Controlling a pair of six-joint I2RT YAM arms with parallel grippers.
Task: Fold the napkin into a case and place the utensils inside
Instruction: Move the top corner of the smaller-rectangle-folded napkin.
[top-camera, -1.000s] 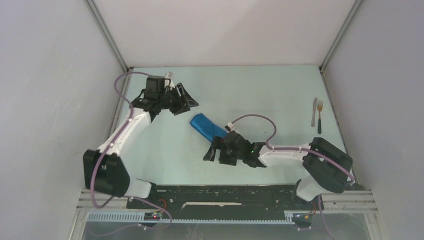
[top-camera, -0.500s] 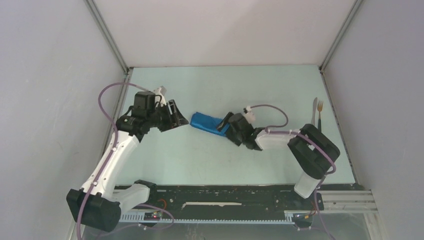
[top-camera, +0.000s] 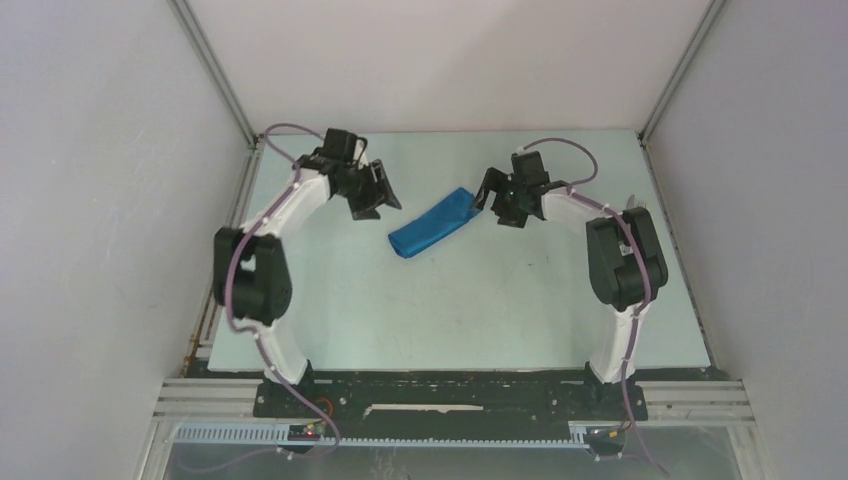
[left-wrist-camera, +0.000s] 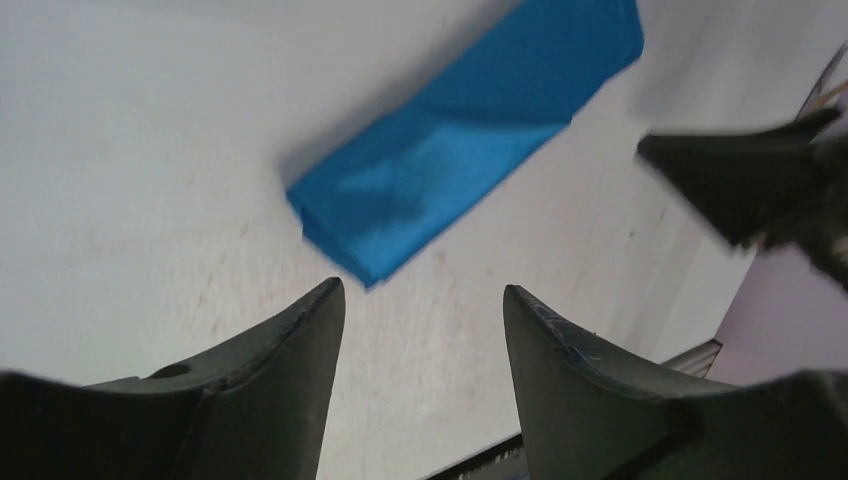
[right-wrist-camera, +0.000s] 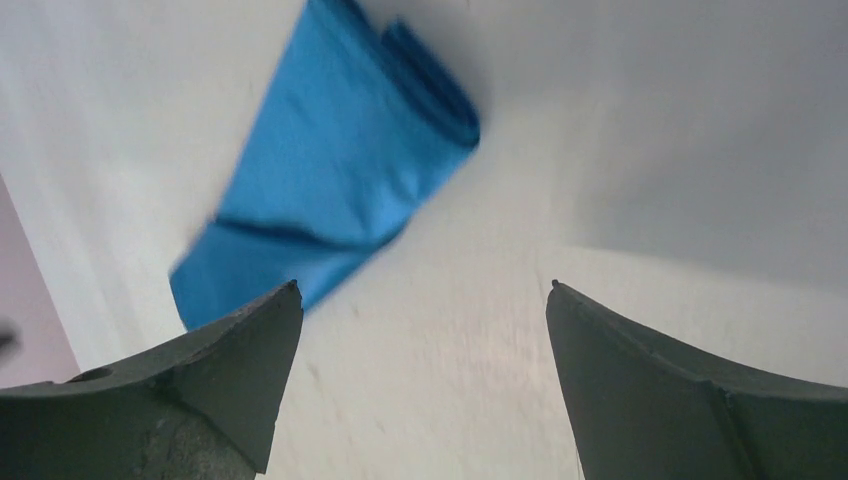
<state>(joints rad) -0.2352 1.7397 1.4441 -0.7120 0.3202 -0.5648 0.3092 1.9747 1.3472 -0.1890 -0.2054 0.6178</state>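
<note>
From above, the folded napkin (top-camera: 433, 222) lies as a narrow slanted strip on the table (top-camera: 500, 300), between the left gripper (top-camera: 378, 198) and the right gripper (top-camera: 492, 205). In the left wrist view, the left gripper (left-wrist-camera: 422, 290) stands partly spread and empty, one end of the napkin (left-wrist-camera: 450, 150) just ahead of its fingertips. In the right wrist view, the right gripper (right-wrist-camera: 424, 287) gapes wide, holding nothing, with the napkin (right-wrist-camera: 340, 170) lying ahead of it.
</note>
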